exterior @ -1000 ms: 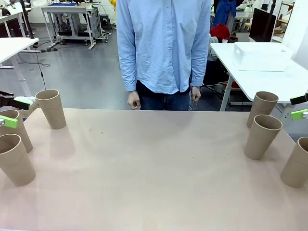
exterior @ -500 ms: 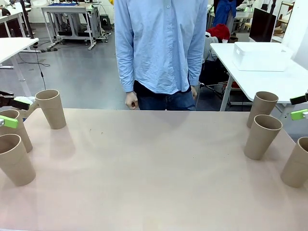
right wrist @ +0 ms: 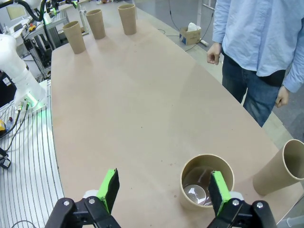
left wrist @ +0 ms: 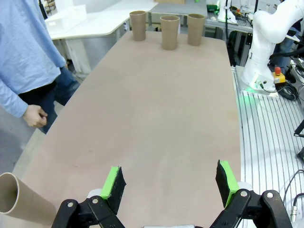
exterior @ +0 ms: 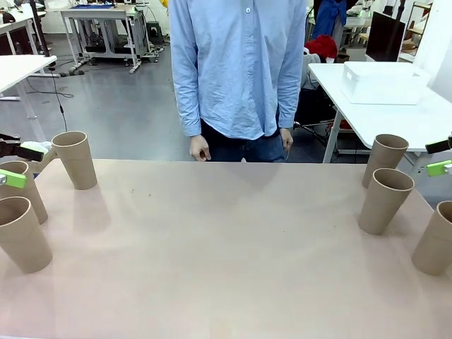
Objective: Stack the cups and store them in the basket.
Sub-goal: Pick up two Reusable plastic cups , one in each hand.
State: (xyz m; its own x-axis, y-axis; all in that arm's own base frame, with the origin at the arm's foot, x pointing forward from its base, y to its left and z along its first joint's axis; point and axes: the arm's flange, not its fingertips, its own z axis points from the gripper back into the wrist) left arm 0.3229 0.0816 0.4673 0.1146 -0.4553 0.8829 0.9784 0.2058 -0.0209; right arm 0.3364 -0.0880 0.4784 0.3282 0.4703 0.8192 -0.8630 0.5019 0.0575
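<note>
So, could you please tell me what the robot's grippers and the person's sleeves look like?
The left gripper and right gripper both have black linked fingers with silver rivets, tipped with bright green pads. The right arm is glossy white and rounded. The person's shirt is light blue and buttoned, with long sleeves.

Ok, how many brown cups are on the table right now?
6 cups, all upright on the table. Three on its left side: far, middle, near. Three on its right side: far, middle, near. None seem hidden.
</note>
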